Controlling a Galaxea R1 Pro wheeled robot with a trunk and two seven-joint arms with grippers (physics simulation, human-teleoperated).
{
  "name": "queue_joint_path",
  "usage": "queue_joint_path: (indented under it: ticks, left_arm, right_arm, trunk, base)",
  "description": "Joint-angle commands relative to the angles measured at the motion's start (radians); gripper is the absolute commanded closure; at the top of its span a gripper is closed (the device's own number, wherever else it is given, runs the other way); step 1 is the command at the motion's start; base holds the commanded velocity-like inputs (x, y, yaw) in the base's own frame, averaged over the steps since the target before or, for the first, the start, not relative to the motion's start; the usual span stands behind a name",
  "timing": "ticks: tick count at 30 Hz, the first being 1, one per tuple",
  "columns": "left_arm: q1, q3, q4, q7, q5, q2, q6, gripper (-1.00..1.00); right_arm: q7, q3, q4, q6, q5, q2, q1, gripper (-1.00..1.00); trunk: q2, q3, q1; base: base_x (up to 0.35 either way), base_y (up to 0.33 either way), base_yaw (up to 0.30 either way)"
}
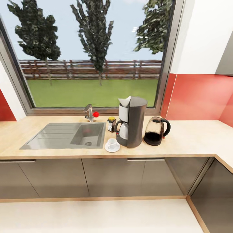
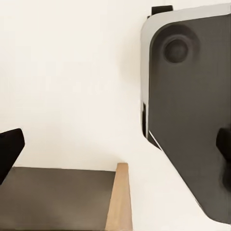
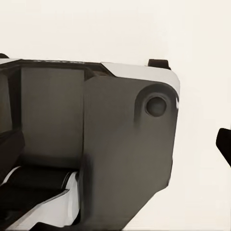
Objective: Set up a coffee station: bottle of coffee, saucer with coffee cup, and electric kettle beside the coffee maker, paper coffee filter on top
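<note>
On the tabletop (image 1: 191, 139) the maker (image 1: 132, 124) wears its filter (image 1: 125, 101); jar (image 1: 111, 124) at ten o'clock, cup (image 1: 112, 143) on saucer (image 1: 112, 148) at eight, kettle (image 1: 156, 130) at three (set looks complete); verify before leaving; both claws' spread I cannot tell.

Dark grey base panel (image 3: 120, 159) with white rim, round recessed knob, black pincer fingertips (image 2: 8, 149).
</note>
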Motion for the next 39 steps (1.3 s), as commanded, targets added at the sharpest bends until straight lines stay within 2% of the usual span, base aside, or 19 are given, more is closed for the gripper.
queue_joint_path:
  ticks: [1,5,27,31,36,39]
  left_arm:
    - [0.000,-0.009,0.003,0.022,0.003,-0.001,0.004,-1.00]
    - [0.000,-0.008,0.019,0.039,0.003,-0.002,0.003,-1.00]
    - [0.000,-0.008,0.029,0.039,0.004,-0.001,0.002,-1.00]
    - [0.000,-0.008,0.029,0.039,0.004,-0.001,0.001,-1.00]
    - [0.000,-0.010,0.030,0.038,0.004,-0.001,0.000,-1.00]
    - [0.000,-0.012,0.030,0.036,0.004,-0.001,-0.001,-1.00]
  right_arm:
    - [0.002,0.008,-0.002,0.010,-0.010,0.002,0.000,-1.00]
    - [0.002,0.008,-0.002,0.014,-0.010,0.017,0.000,-1.00]
    - [-0.004,0.008,-0.004,0.002,-0.013,0.023,0.000,-1.00]
    - [-0.005,0.008,-0.010,-0.026,-0.011,0.018,0.000,-1.00]
    - [-0.006,0.010,-0.010,-0.106,-0.010,0.010,0.000,-1.00]
    - [-0.006,0.010,-0.011,-0.127,-0.010,0.009,0.000,-1.00]
  trunk:
    - [-0.002,-0.002,0.001]
    - [-0.002,-0.002,0.001]
    - [-0.002,-0.002,0.001]
    - [-0.002,-0.002,0.001]
    - [-0.002,-0.002,0.001]
    - [-0.002,-0.002,0.001]
  base:
    - [0.000,0.000,0.000]
    - [0.000,0.000,0.000]
    - [0.000,0.000,0.000]
    - [0.000,0.000,0.000]
    - [0.000,0.000,0.000]
    - [0.000,0.000,0.000]
